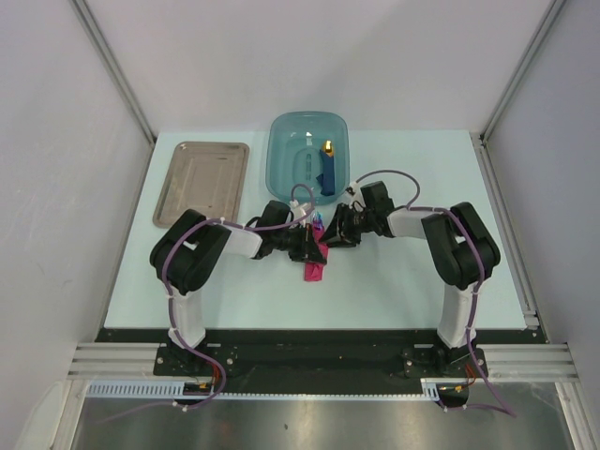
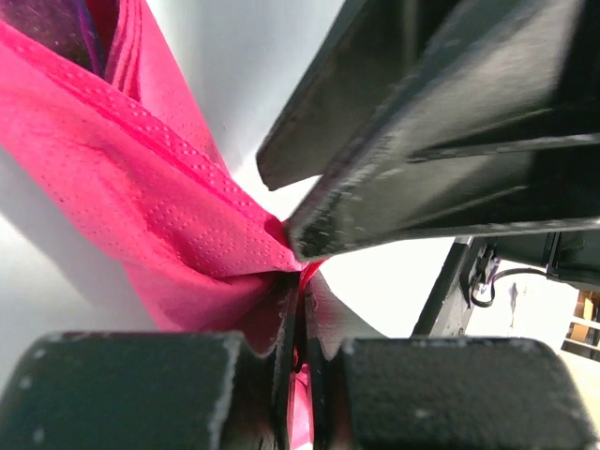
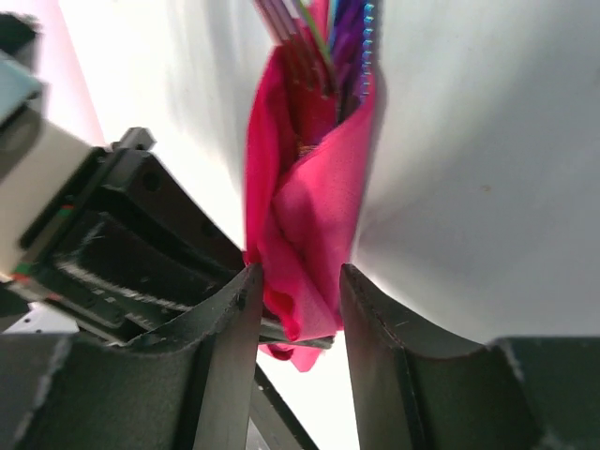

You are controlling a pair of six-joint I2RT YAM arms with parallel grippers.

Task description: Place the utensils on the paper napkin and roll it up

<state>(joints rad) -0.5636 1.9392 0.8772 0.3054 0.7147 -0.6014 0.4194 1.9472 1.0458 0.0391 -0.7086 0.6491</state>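
left gripper [image 2: 298, 342] pinches the napkin [image 2: 141, 197] so the utensils [image 3: 342, 37] can't slip out; right gripper [image 3: 295, 281] straddles it, squeeze unclear.

The napkin [image 2: 159, 216] is matt paper, dimpled with tiny dots. The tray [image 1: 202, 183] is dull metal, the tub [image 1: 279, 152] glossy plastic.

Tray and basin on the pale counter [image 1: 403, 281].
A grey-brown metal tray [image 1: 202, 183] lies at the far left; beside it a teal basin [image 1: 292, 155] holds a chunky blue object [image 1: 327, 173] with a yellow tip.
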